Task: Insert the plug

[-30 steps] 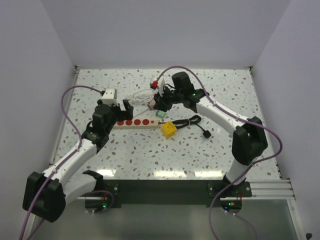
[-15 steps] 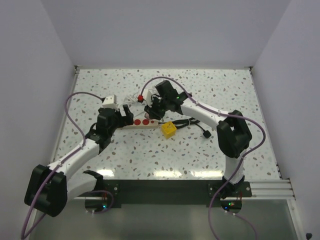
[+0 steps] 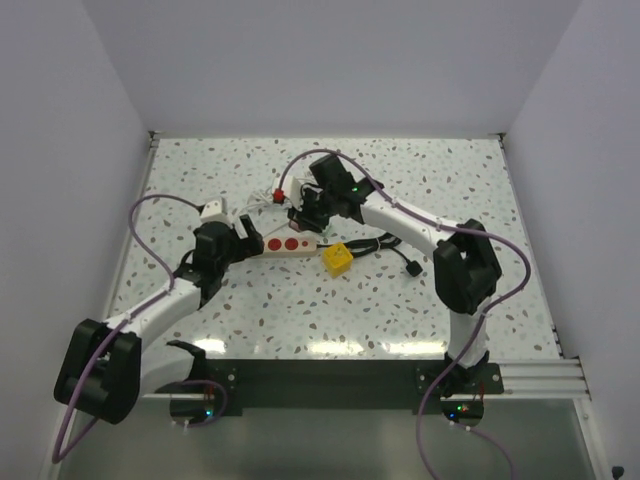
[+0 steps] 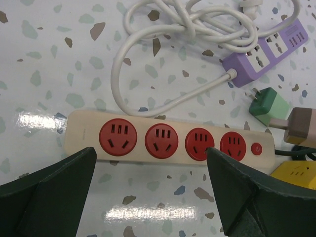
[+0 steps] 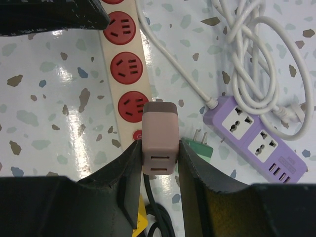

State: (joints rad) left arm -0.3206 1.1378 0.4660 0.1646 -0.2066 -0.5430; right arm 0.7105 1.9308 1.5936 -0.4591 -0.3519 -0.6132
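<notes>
Right claw (image 5: 159,153) clenched on plug (image 5: 159,123); end socket of power strip (image 4: 168,143) just ahead of its tips. Left claw (image 4: 153,190) released, strip ahead of its spread fingers. Risk: hidden prongs misaligned, and the unpinned strip slides on the counter.

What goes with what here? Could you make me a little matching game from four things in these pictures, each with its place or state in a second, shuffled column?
Things:
1. pink charger
2. purple power strip
3. green plug
4. left tool

Places or states:
a. open, facing the cream strip with red sockets
b. joined to a tangled white cord
c. clamped in the right tool
d. lying loose, metal prongs showing

Right pairs: 1-c, 2-b, 3-d, 4-a.
</notes>
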